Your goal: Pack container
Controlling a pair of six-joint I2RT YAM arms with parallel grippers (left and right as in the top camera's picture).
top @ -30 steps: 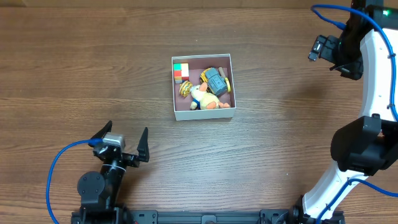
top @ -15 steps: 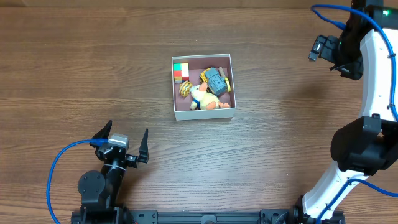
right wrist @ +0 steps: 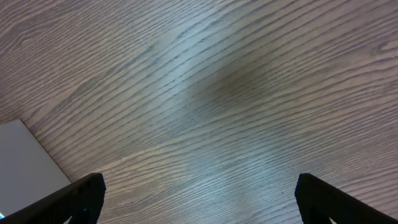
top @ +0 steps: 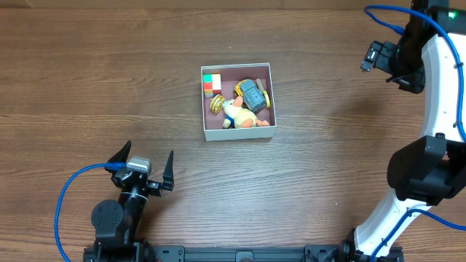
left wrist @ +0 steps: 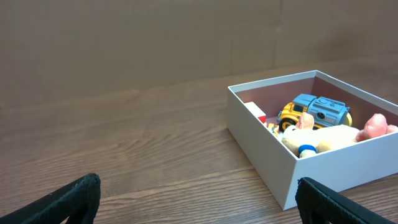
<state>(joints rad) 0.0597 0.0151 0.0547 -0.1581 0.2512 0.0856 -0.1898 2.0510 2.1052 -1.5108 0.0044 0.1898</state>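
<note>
container (top: 240,133): mid-surface (top: 109,73), toys inside, unmoved | left pincer (top: 148,156): released, empty, near front edge, same as half a second ago | right pincer (right wrist: 199,199): released, empty, far right

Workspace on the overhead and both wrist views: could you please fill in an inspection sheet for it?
Surface: wooden table, bare wood grain, no spills seen.
Job's things: container stands open-topped near the middle. It holds a colour block, a blue toy car and a plush toy.
Clutter: nothing seen loose on the table.
End effectors: left end effector open and empty, at the near edge and apart from the container. Right end effector open and empty, above bare wood.
Cables: left blue cable loops beside the left arm. Right blue cable runs along the right arm. Neither reaches the container.
Surroundings: a plain brown-grey wall or panel beyond the table.
</note>
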